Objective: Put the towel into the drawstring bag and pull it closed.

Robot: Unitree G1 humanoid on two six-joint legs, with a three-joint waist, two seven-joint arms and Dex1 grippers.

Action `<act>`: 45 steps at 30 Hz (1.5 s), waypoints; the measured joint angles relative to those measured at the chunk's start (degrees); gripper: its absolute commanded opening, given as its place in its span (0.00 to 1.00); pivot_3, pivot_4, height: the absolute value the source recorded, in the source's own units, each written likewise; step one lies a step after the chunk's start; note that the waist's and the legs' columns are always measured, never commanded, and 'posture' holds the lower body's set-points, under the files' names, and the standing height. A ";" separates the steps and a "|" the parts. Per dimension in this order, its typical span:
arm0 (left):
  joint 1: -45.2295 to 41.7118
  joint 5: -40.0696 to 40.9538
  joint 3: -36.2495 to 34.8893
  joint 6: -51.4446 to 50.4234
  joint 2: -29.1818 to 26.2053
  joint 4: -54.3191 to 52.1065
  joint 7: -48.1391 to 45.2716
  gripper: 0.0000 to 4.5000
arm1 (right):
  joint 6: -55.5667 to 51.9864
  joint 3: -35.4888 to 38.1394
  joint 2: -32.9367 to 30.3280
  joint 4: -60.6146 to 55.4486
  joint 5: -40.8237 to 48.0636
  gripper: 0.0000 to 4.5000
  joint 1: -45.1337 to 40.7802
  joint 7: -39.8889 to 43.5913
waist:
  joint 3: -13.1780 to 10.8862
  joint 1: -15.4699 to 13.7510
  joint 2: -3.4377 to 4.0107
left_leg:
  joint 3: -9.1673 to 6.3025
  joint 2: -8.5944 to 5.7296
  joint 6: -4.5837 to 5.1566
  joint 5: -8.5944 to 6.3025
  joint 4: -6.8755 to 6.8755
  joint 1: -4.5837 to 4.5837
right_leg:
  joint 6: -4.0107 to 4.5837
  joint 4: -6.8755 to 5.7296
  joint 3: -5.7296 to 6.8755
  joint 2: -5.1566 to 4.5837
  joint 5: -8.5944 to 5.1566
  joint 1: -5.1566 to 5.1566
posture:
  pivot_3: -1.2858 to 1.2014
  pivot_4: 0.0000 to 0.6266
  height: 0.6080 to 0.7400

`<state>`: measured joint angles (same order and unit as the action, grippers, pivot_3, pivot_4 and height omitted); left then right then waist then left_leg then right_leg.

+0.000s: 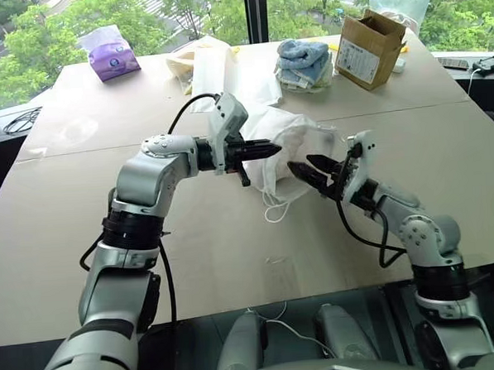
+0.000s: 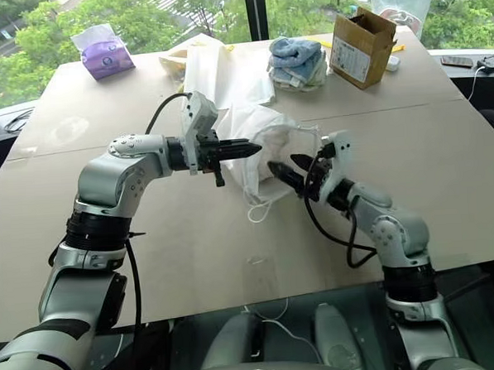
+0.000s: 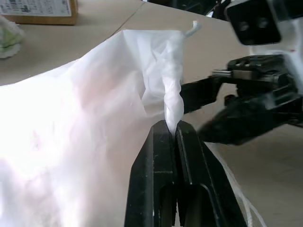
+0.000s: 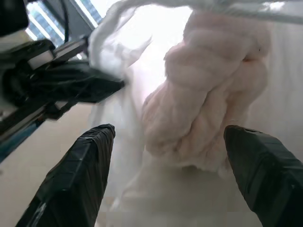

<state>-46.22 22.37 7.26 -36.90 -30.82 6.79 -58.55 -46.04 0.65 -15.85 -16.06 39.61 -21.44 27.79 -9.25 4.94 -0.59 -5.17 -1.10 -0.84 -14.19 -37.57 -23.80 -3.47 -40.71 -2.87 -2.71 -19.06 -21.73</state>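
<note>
The drawstring bag (image 1: 298,141) lies mid-table, thin and white, its mouth lifted toward me. My left gripper (image 1: 274,150) is shut on a twisted pinch of the bag's rim (image 3: 173,101) and holds it up off the table. The cream towel (image 4: 208,90) sits as a fluffy lump inside the bag. My right gripper (image 1: 302,163) is open at the bag's mouth, its fingers (image 4: 85,170) spread wide on either side of the towel without touching it. A loop of the bag's white cord (image 1: 273,210) trails on the table below the grippers.
At the back of the table (image 1: 84,243) stand a cardboard box (image 1: 371,47), a stack of blue and pale cloths (image 1: 304,63), a flat white bag (image 1: 216,70) and a purple tissue pack (image 1: 112,58). A phone (image 1: 485,62) lies far right.
</note>
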 measured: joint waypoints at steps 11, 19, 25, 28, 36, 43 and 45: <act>-1.33 -1.98 -0.01 3.67 1.94 2.97 0.25 0.00 | 11.73 4.09 -15.86 -7.27 -10.75 0.90 5.33 3.36 | -0.01 -1.31 -0.04 | 0.01 -0.11 0.02 -0.01 -0.05 -0.02 | 0.00 0.04 0.01 -0.03 0.00 0.05 | 0.52 0.24 1.00; -1.45 -2.23 0.05 4.04 2.83 3.49 -0.19 0.00 | 36.25 -7.24 -21.45 17.86 -36.33 0.90 -1.21 3.73 | -0.02 -0.37 -0.06 | 0.18 -0.09 0.00 0.00 -0.08 0.07 | 0.00 -0.02 -0.13 0.03 0.00 0.04 | 0.52 0.24 1.00; -1.45 -2.77 0.07 4.39 2.97 4.06 -0.45 0.00 | 48.05 -9.19 -16.15 33.54 -41.64 0.90 -10.20 3.05 | -0.03 -0.57 -0.07 | 0.13 -0.04 0.00 0.01 -0.13 0.00 | -0.01 0.02 -0.09 -0.02 0.00 0.05 | 0.52 0.24 1.00; -1.35 -2.93 0.04 4.42 2.83 4.10 -0.69 0.00 | 53.79 -9.39 -13.36 41.46 -41.87 0.90 -14.24 3.96 | -0.03 -0.71 -0.07 | 0.08 -0.01 -0.01 0.01 -0.16 -0.01 | 0.00 0.01 -0.04 -0.02 0.00 0.05 | 0.52 0.24 1.00; -0.75 -3.00 0.03 3.88 2.80 3.96 -0.90 0.00 | 64.21 -9.09 -9.68 51.89 -42.90 0.60 -19.00 3.95 | -0.03 -0.78 -0.07 | 0.03 0.03 -0.01 0.01 -0.19 -0.01 | 0.00 0.01 0.01 -0.02 0.00 0.06 | 0.52 0.24 1.00; -0.41 -2.98 0.03 3.52 2.80 3.86 -0.39 0.00 | 66.86 -7.56 -8.96 52.55 -42.57 0.02 -18.90 3.00 | -0.03 -0.56 -0.06 | 0.04 0.03 -0.02 0.01 -0.19 -0.01 | 0.00 -0.01 0.00 -0.02 0.00 0.06 | 0.52 0.24 1.00; -0.41 -2.98 0.02 3.53 2.79 3.86 -0.32 0.00 | 67.31 -6.71 -9.03 52.25 -42.45 0.02 -18.75 2.65 | -0.03 -0.56 -0.06 | 0.05 0.03 -0.02 0.01 -0.19 -0.01 | 0.00 -0.01 0.00 -0.02 0.00 0.06 | 0.52 0.24 1.00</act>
<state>-46.63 19.39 7.28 -33.38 -28.03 10.66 -58.88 21.27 -6.06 -24.87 36.18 -2.84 -40.19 30.44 -9.28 4.38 -0.65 -5.12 -1.07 -0.86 -14.18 -37.76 -23.81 -3.48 -40.72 -2.88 -2.73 -19.06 -21.67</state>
